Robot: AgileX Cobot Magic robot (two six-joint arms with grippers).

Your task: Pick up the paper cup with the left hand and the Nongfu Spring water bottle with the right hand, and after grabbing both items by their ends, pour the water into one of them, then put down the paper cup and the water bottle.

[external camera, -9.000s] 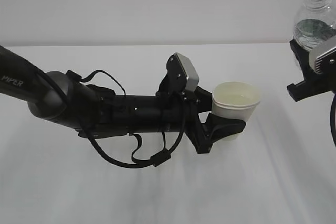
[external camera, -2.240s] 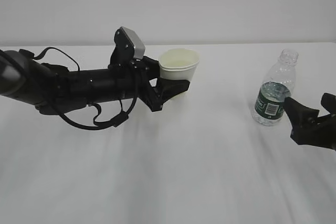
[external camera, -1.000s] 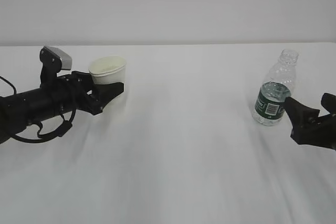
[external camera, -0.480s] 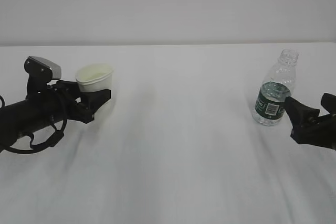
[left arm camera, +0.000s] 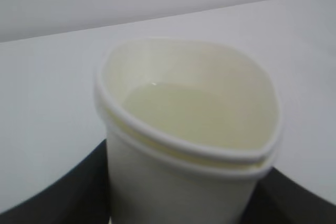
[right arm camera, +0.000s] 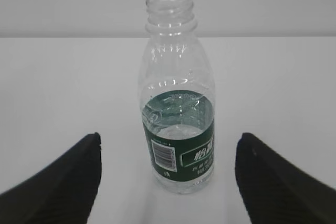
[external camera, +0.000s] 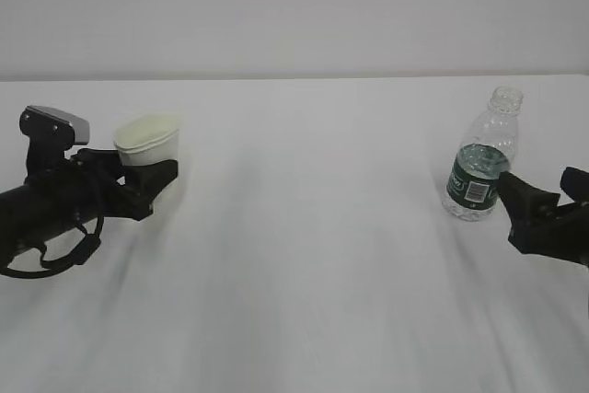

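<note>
Exterior view: left hand [external camera: 152, 183] level, gripping paper cup [external camera: 147, 141].

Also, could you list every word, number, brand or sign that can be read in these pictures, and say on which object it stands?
Water bottle, dark green label: white Chinese characters in a framed box, too blurred to read.
Same label: a white barcode patch; its digits are too small to read.
Paper cup: plain, no text.
Both grippers, left and right: no text shows.
</note>
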